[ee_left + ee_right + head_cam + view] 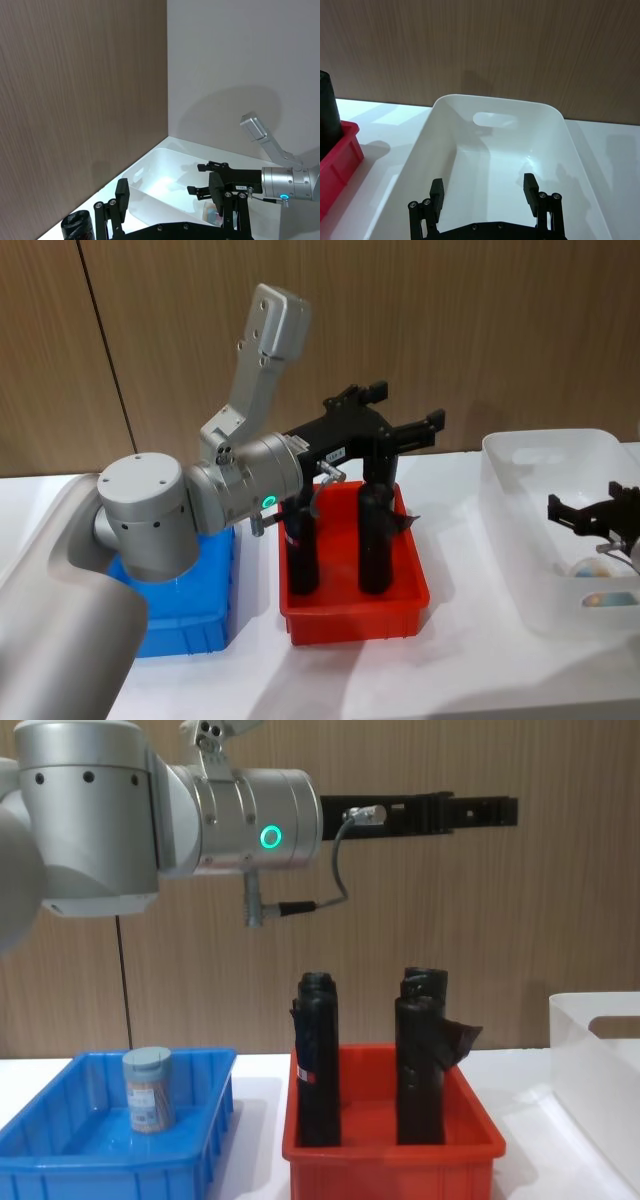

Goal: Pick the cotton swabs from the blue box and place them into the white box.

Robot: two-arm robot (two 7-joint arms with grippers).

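One tub of cotton swabs (148, 1090) stands upright at the lower left of the chest view, on the floor of the blue box (100, 1175). It is a clear cylinder with a pale blue-grey lid and a label band, and I can see the sticks through the wall. Nothing touches it. In the head view my own left arm covers most of that box.

Just beside it, in the middle of the frame, is a red bin (390, 1170) with several tall black rolls (318, 1060) standing upright in it. The translucent white box (590, 1060) sits at the right edge, apart from the red bin. In the head view I make out two pale round shapes (588, 565) on its floor, but I cannot say for certain what they are.

The left gripper (405, 408) hangs high above the red bin, clear of the roll tops. Its fingers are spread wide with nothing between them. The right gripper (483, 189) hovers over the white box, jaws spread apart and empty, touching neither wall.
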